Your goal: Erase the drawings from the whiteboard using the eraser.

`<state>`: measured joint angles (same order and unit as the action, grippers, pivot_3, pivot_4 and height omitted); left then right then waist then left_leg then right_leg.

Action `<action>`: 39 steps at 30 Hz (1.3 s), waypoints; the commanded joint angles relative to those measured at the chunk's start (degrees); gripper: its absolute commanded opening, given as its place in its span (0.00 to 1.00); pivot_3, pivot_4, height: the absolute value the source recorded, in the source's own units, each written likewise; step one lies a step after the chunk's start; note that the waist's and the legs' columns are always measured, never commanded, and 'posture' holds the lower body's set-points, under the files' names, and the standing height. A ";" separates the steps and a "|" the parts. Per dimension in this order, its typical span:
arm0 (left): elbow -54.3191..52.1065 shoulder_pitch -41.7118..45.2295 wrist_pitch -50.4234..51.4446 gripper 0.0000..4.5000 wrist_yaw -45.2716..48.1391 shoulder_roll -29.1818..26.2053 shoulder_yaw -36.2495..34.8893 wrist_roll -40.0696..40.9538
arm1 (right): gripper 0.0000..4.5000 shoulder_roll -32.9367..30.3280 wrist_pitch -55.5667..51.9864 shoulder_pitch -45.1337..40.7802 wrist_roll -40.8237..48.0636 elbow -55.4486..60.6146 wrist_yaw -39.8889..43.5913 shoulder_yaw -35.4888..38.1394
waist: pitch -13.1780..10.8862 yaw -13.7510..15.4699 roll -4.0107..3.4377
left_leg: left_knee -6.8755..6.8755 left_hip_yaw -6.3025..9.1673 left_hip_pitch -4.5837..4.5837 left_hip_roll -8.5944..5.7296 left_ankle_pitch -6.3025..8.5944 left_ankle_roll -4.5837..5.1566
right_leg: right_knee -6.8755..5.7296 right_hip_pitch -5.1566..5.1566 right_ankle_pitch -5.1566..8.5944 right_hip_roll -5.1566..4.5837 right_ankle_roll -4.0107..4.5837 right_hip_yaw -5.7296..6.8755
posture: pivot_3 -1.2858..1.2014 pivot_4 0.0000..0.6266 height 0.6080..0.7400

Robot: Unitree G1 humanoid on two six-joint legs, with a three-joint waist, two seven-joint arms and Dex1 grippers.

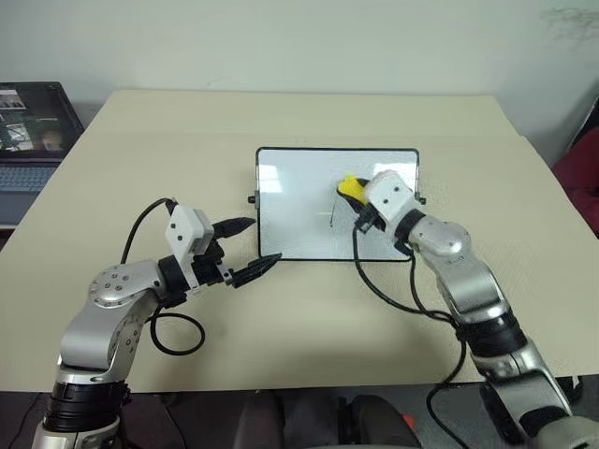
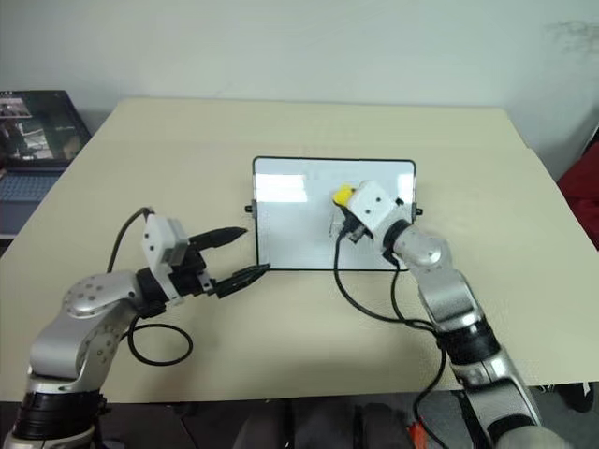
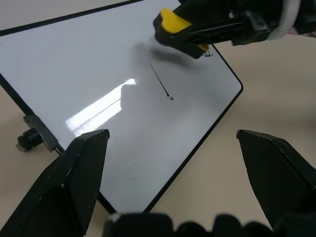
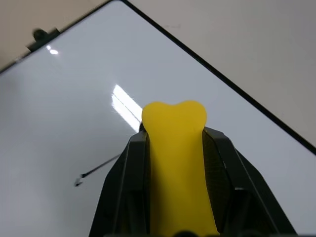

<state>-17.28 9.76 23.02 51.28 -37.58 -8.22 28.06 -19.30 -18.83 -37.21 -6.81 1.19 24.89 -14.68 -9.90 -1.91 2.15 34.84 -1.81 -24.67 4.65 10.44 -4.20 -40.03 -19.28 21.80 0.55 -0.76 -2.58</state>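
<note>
place: office or lab-like test room | evidence: wide beige matte tabletop [image 1: 299,309] against a plain pale wall [image 1: 281,42] | open dark laptop with a lit screen [image 1: 33,122] on a side surface at the robot's left | dark red object [image 1: 582,178] at the right edge

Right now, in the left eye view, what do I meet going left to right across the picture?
Laptop → left gripper, open, at the whiteboard's left edge → whiteboard → stroke → eraser, clamped in the right gripper over the board.
</note>
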 commanded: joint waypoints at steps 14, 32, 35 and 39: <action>-2.80 -1.97 -0.48 1.00 0.21 -1.77 -1.23 0.36 | 0.25 2.77 4.76 -3.63 -2.59 -12.49 3.40 -1.88 | 0.03 0.07 0.02 | 0.01 0.02 0.01 0.05 0.00 0.00 | 0.01 0.04 0.00 -0.10 0.00 0.03 | 0.52 0.24 1.00; -2.24 -1.54 -0.30 1.00 -0.02 -1.97 -0.43 0.10 | 0.25 2.41 2.05 4.88 -7.68 -5.22 7.61 -8.65 | 0.04 -0.08 0.04 | -0.04 0.07 1.44 0.07 -0.03 0.07 | 0.01 1.06 -0.01 -0.17 -0.05 -0.02 | 0.52 0.24 1.00; -1.75 -1.70 -0.53 1.00 0.09 -1.98 -0.55 -0.05 | 0.25 2.69 -2.51 1.59 -4.68 1.48 9.18 -4.81 | -0.03 0.06 -0.01 | -0.05 0.10 1.38 0.07 -0.03 0.07 | 0.01 1.07 -0.02 -0.17 -0.03 -0.05 | 0.52 0.24 1.00; -0.80 -1.96 -0.53 1.00 -0.37 -1.83 -1.13 -0.16 | 0.25 3.18 -9.53 -3.93 -0.43 8.46 10.78 0.12 | -0.06 0.15 -0.05 | -0.05 0.15 0.59 0.06 -0.03 0.07 | 0.00 0.53 -0.08 -0.16 -0.02 -0.03 | 0.52 0.24 1.00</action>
<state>-17.35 7.45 23.30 51.21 -39.05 -8.26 27.79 -16.34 -26.45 -39.52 -9.15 5.38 35.08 -16.75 -9.96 -1.76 2.11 34.79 -1.67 -24.18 4.72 10.41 -4.13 -40.02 -18.84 21.72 0.39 -0.78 -2.60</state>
